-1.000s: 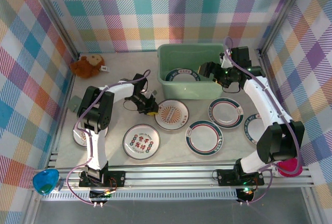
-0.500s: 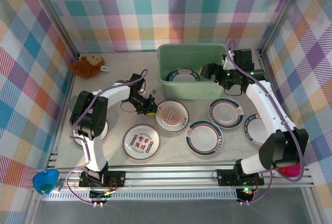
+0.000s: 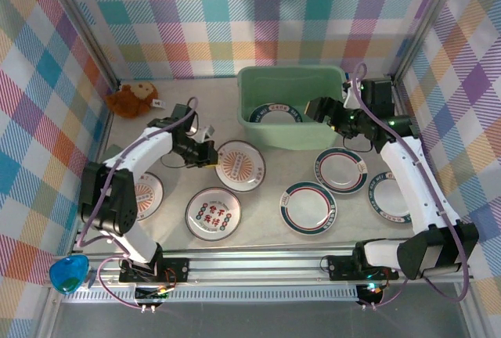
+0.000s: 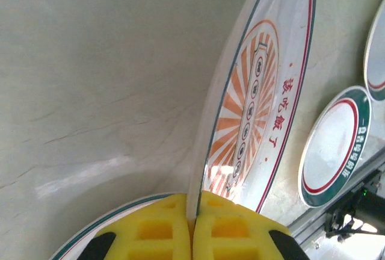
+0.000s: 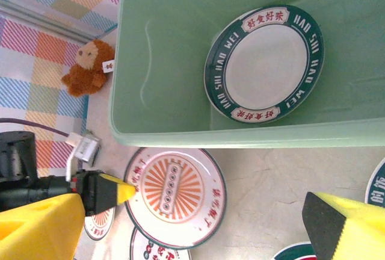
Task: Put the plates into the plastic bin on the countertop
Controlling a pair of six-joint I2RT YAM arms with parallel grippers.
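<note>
A white plate with an orange sunburst [image 3: 240, 166] [image 4: 258, 109] [image 5: 174, 197] is held at its left rim by my left gripper [image 3: 205, 154] [image 4: 194, 224], whose yellow fingers are shut on it. It sits just in front of the mint-green plastic bin [image 3: 250, 99] [image 5: 156, 61]. One teal-rimmed plate [image 3: 275, 113] [image 5: 264, 64] lies inside the bin. My right gripper [image 3: 319, 109] [image 5: 189, 227] hangs open with nothing in it over the bin's right side. More plates lie on the countertop [image 3: 180, 119]: red-lettered [image 3: 213, 213], teal-rimmed [image 3: 308, 207], [image 3: 340, 170], [image 3: 389, 195].
Another plate [image 3: 145, 195] lies partly under my left arm. A brown stuffed animal [image 3: 131, 98] [image 5: 87, 67] sits at the back left corner. Plaid walls close in three sides. A metal rail [image 3: 266, 264] runs along the near edge.
My left gripper has drawn the sunburst plate to the left and slightly back, away from the teal-rimmed plates. My right gripper has shifted a little to the right by the bin.
</note>
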